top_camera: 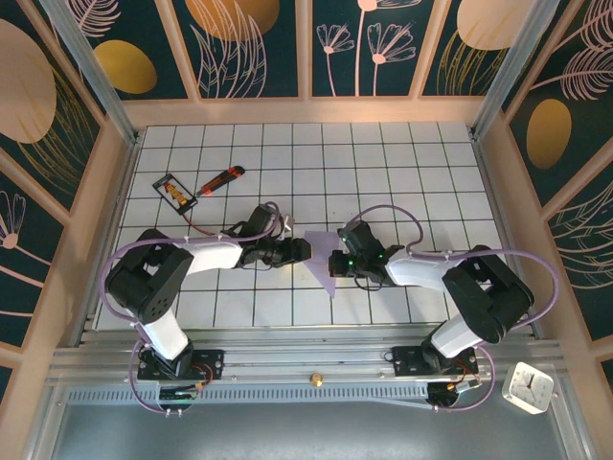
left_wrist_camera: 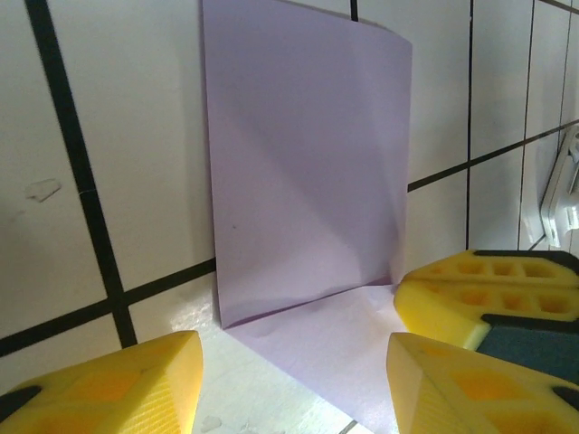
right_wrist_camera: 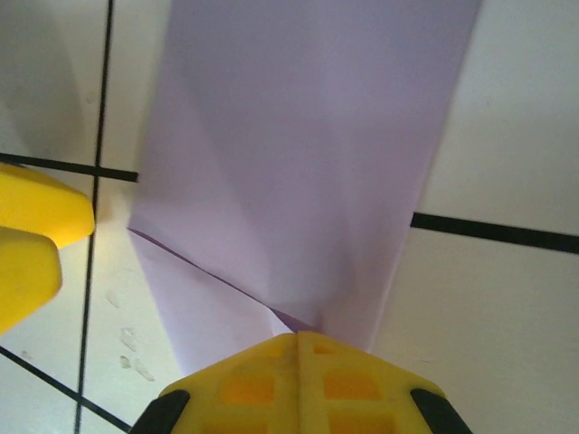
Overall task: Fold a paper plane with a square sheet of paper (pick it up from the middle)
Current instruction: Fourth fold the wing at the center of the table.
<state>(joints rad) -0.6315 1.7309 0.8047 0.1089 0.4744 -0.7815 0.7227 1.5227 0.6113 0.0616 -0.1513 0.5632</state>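
The lavender sheet of paper [top_camera: 324, 259] lies folded at the table's middle, between the two grippers. The large part [left_wrist_camera: 335, 348] lies flat on the tiles, while a smaller, pointed part sticks out on the near side. My right gripper [right_wrist_camera: 297, 336] is shut on the large part's lower corner, and its yellow fingers [left_wrist_camera: 470, 289] show in the left wrist view. My left gripper [left_wrist_camera: 289, 362] is open and straddles the smaller part without touching it. Its fingers [right_wrist_camera: 36, 235] appear at the left of the right wrist view. A paper plane is out of view.
A red-orange utility knife [top_camera: 221, 179] and a black-framed card [top_camera: 176, 191] lie at the far left of the tiled table [top_camera: 402, 163]. Wooden frame walls enclose the table. A small clock [top_camera: 527, 386] sits outside at the near right.
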